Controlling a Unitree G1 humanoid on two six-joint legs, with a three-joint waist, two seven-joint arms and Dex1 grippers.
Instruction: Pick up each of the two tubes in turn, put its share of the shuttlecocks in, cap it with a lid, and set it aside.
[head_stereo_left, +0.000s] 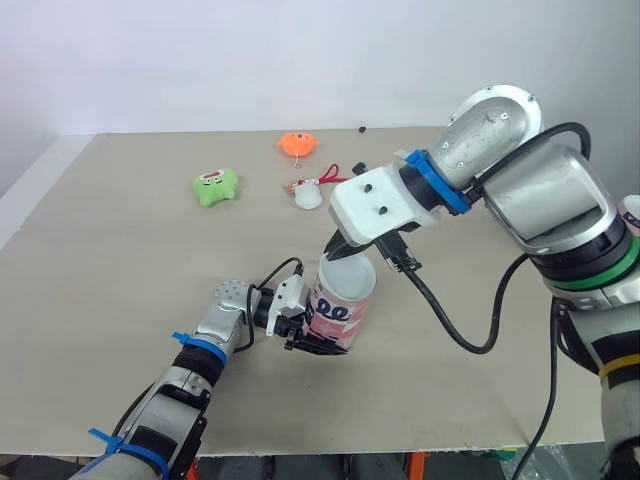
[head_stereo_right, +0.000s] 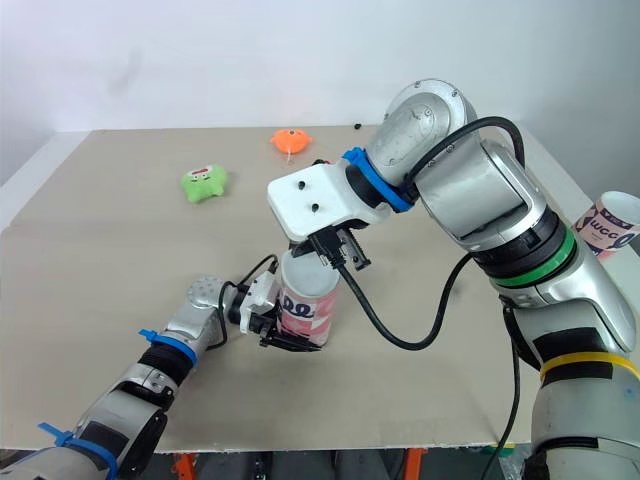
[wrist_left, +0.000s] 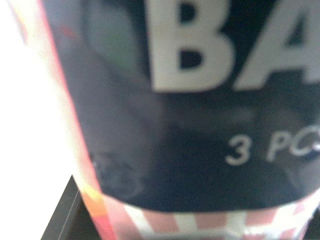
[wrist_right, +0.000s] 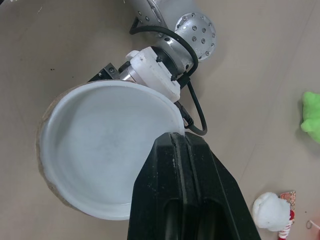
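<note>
Item under handling: a pink-and-white checked cardboard tube (head_stereo_left: 338, 310) with a dark printed label. It stands upright on the pale wooden table (head_stereo_left: 120, 280), near the front edge and centre.

Handling judgement: the tube is probably light and thin-walled, stiff along its length but liable to dent under a hard squeeze. The low body, where the base stiffens it, is the sound place to hold it. The round white translucent plastic lid (wrist_right: 100, 150) looks flexible and smooth, and is best pinched at its rim.

Left gripper (head_stereo_right: 280, 335): jaws closed to the tube's width, clamping its lower body from the side.

Right gripper (wrist_right: 180, 137): jaws drawn nearly together, pinching the lid's rim, with the lid lying over the tube's mouth. Whether the lid is fully seated all round cannot be told; a strip of brown tube rim shows along one edge.

A second pink tube (head_stereo_right: 606, 228) sits at the far right, well apart.
</note>
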